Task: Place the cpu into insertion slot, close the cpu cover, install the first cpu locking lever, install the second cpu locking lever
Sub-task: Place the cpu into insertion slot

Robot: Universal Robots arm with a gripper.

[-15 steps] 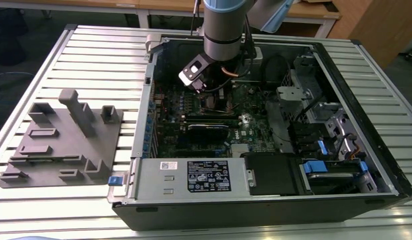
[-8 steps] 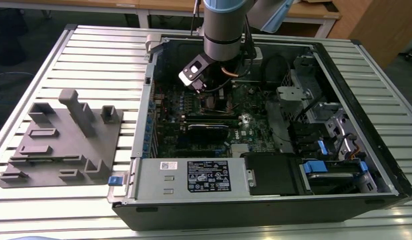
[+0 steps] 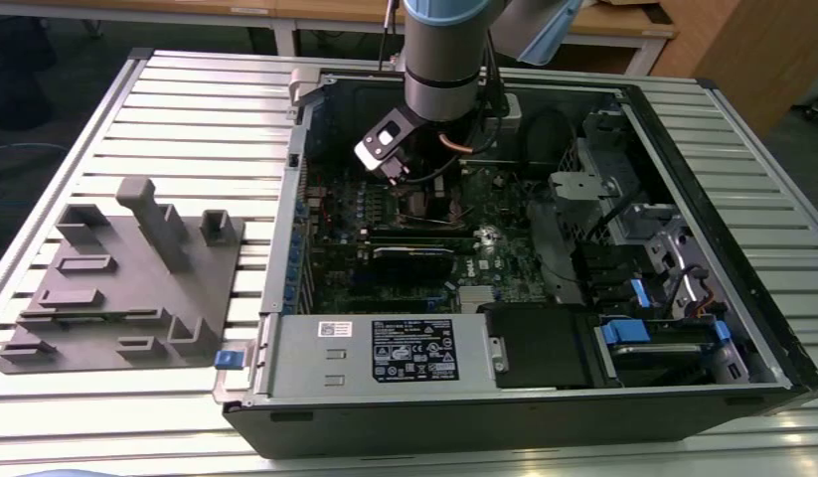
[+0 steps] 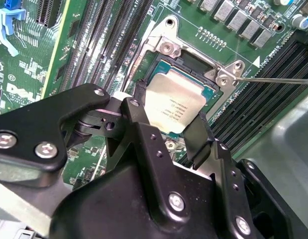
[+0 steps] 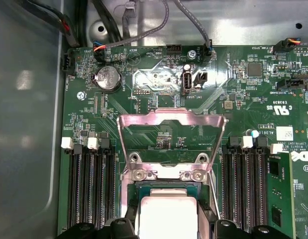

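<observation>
Clasping flat, square, pale silver-grey cpu (image 4: 174,99), printed top, in end effector (image 4: 169,113).

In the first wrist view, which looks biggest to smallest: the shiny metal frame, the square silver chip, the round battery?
1. Largest: silvery square metal cpu cover frame, standing open.
2. Middle: pale silver square cpu, partly hidden.
3. Smallest: round silver coin battery, clearly.

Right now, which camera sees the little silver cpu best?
The second wrist view: the cpu shows nearly whole, held in the gripper over the insertion slot. The first wrist view catches its pale top, partly behind the gripper. In the exterior view the arm stands over that spot.
</observation>
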